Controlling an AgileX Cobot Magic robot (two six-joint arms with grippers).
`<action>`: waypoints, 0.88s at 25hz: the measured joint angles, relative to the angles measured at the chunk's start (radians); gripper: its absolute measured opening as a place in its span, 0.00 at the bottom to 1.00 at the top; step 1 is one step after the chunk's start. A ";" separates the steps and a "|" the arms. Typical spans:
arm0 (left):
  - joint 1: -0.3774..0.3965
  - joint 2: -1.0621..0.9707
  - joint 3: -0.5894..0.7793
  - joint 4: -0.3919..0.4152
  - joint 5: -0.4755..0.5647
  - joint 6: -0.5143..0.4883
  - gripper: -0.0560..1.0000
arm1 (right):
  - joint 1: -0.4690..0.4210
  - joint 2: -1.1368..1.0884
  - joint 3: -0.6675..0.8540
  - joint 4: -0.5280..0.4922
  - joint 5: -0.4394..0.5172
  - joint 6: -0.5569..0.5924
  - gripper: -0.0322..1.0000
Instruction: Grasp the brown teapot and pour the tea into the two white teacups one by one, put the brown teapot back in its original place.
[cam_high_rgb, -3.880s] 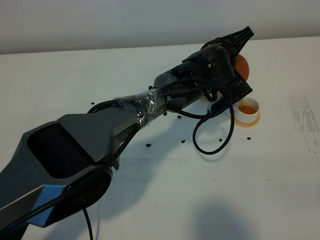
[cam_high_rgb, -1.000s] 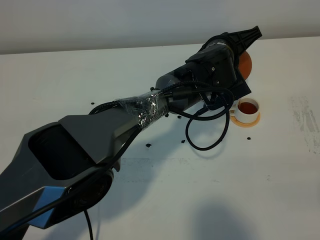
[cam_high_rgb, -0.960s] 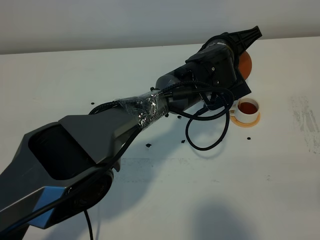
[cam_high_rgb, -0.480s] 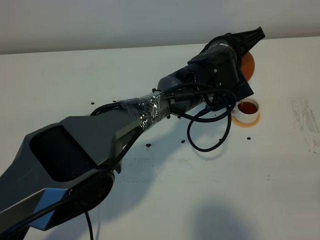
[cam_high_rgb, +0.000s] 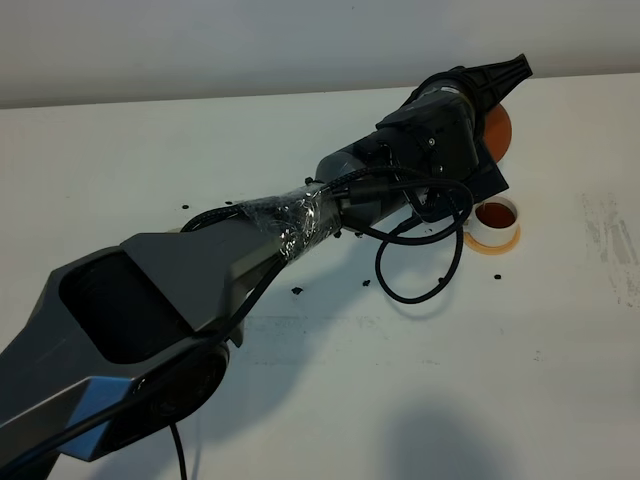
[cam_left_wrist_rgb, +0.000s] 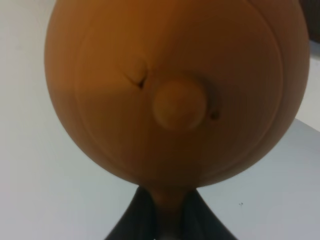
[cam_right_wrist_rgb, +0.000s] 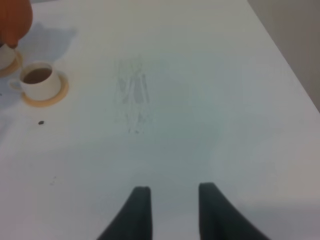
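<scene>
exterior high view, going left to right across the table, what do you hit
left arm's grey base link → tape-wrapped wrist joint → black cable loop → brown teapot held up at the arm's tip, with the tea-filled white teacup on its orange coaster below it → scuff marks on the table

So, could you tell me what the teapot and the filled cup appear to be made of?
The brown teapot looks like unglazed clay: matte, reddish-brown, no sharp highlights. The white teacup looks like glazed ceramic, smooth and white, though the view is too soft to be sure.
</scene>
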 joint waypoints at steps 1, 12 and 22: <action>0.000 0.000 0.000 0.000 0.000 -0.001 0.14 | 0.000 0.000 0.000 0.000 0.000 0.000 0.25; 0.000 0.000 0.000 -0.093 0.061 -0.057 0.14 | 0.000 0.000 0.000 0.000 0.000 0.000 0.25; 0.010 -0.006 0.000 -0.209 0.126 -0.084 0.14 | 0.000 0.000 0.000 0.000 0.000 0.000 0.25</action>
